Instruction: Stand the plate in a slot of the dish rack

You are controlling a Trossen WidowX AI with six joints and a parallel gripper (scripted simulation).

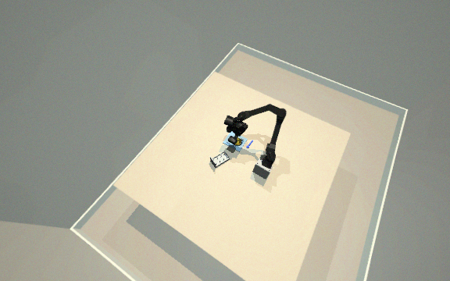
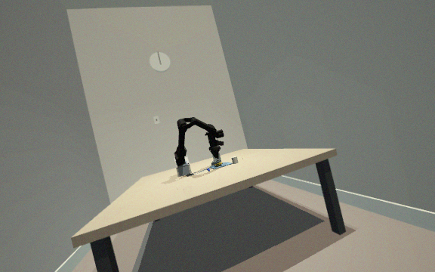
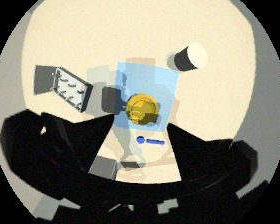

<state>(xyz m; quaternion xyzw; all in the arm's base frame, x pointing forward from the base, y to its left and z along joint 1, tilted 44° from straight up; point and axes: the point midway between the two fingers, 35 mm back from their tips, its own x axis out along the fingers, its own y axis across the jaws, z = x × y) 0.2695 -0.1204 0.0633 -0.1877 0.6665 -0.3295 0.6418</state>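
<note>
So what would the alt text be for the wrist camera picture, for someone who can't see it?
Looking down between the open, empty gripper, a yellow plate lies on a light blue mat. A grey dish rack sits to the left, a white cup at upper right, a small blue utensil below the plate.
</note>
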